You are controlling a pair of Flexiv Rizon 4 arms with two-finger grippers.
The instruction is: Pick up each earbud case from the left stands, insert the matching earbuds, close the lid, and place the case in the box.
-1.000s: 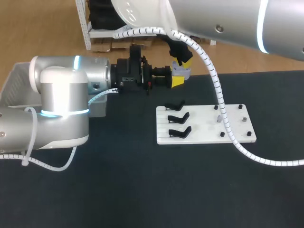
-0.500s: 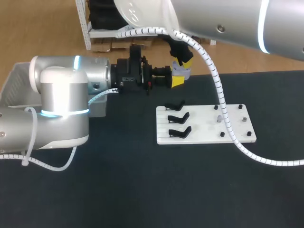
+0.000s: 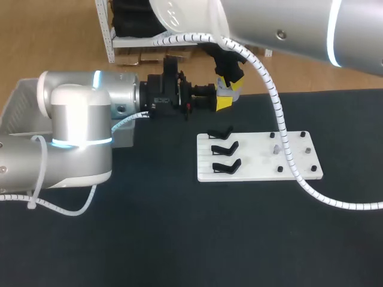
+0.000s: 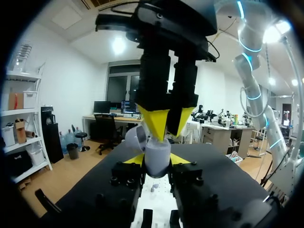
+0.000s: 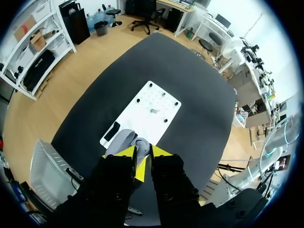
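A light grey plastic box (image 3: 18, 104) sits at the far left edge of the black table (image 3: 179, 239), partly behind the left arm (image 3: 78, 119). That arm lies level across the back of the table. The left gripper (image 3: 222, 101) is clamped on the earbud case (image 3: 225, 91), a yellow tip pressed to each side. The pale grey case is therefore up in the air near the table's rear edge, behind the white board (image 3: 251, 170).

In the left wrist view the case (image 4: 156, 159) stands upright between the two tips with its lid tipped open to one side. The right gripper (image 3: 234, 81) comes straight down onto it. Its fingers are drawn together almost to a point (image 4: 161, 133) at the case's mouth. I cannot make out whether anything small is pinched there.

Further right, the board lies flat on the table. It has three black stands (image 3: 225, 148) in a column on its left side and several small pegs (image 3: 280, 170) on its right. The right arm (image 3: 287, 30) enters from the upper right corner, and its white ribbed cable (image 3: 281, 137) droops across the board.

Since a second ago the right arm has edged slightly, and its gripper now sits a touch closer over the case. The left arm, the case and the board have stayed where they were.
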